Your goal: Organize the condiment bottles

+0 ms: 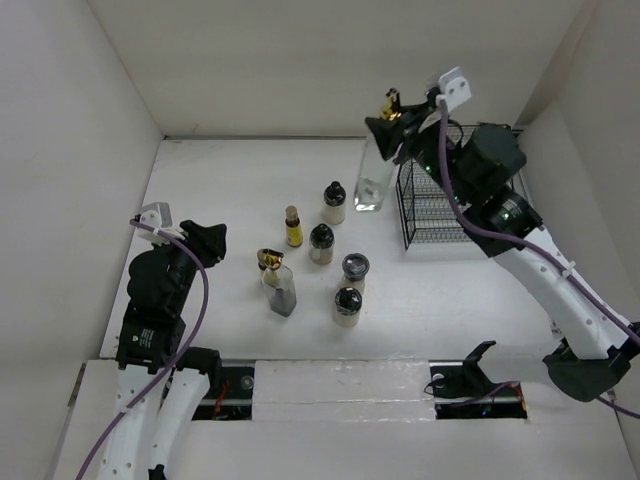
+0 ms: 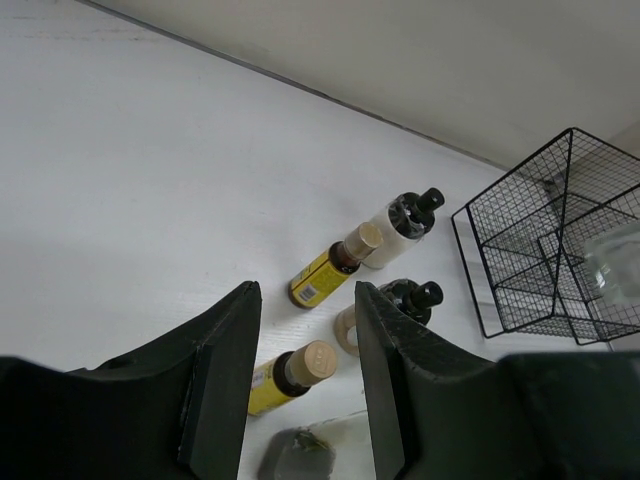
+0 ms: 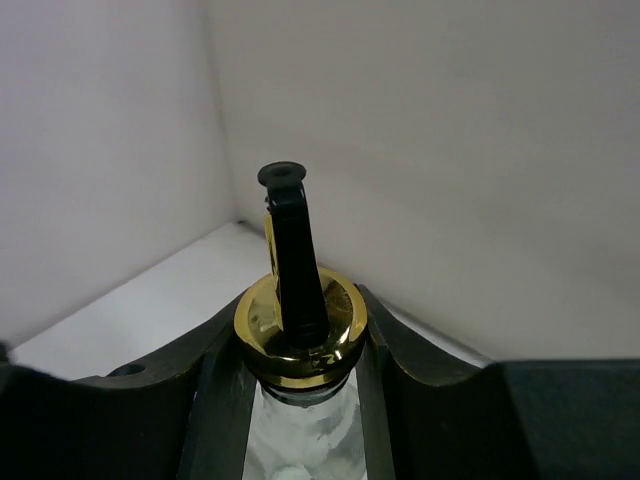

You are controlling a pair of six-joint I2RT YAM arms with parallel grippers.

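So here's where we've got to. The right pincer (image 1: pixel 388 135) is clamped on the neck of a tall clear glass cruet (image 1: pixel 372 185) with a gold collar and a black pour spout. In the right wrist view its two dark fingers sit tight against either side of that collar (image 3: pixel 300 325). The cruet is upright, just left of the black wire basket (image 1: pixel 432 210) at the far right of the white worktop (image 1: pixel 220 180). Its base is hanging well clear of the worktop.

The left pincer (image 1: pixel 210 243) hovers over the near-left part of the worktop, well apart from the bottles. There's a narrow gap between its fingers and nothing in it.

The other bottles stand in a loose cluster mid-worktop:
- a small yellow bottle with a tan cap (image 1: pixel 293 227)
- a cream-filled jar with a black top (image 1: pixel 334 203), the farthest back
- another black-topped cream jar (image 1: pixel 321 243) just in front of it
- a jar with a silvery lid (image 1: pixel 355 270)
- a dark-lidded jar (image 1: pixel 347 303), the nearest of the lot
- a gold-spouted cruet with darker contents (image 1: pixel 279 288) at the near left

The left wrist view also shows a second yellow tan-capped bottle (image 2: pixel 285 378), closer to that camera than the first.
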